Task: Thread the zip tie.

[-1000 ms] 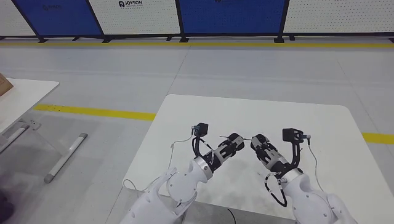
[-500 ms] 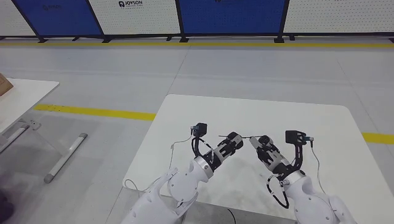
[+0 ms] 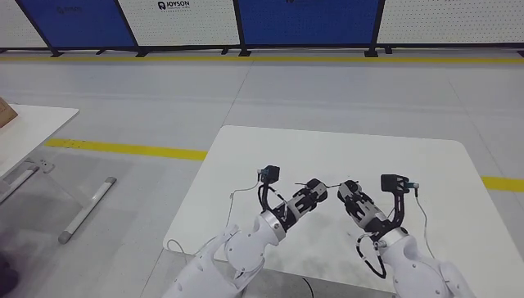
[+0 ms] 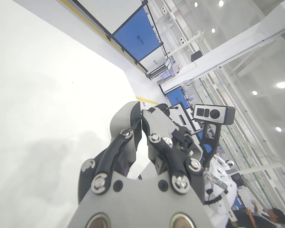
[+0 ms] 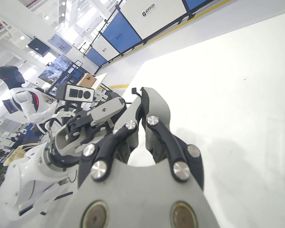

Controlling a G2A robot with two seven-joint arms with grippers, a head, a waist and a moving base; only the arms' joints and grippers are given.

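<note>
The zip tie (image 3: 330,185) bridges left fingers (image 4: 123,119) and right fingers (image 5: 156,105).

White arms (image 3: 246,253), grey fingers (image 4: 123,117), black linkages (image 4: 109,153), silver screws (image 4: 99,182)

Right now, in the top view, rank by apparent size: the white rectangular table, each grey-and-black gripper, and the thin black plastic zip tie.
Largest: white table.
Then left gripper and right gripper, alike, so tied.
Smallest: thin black zip tie.
</note>
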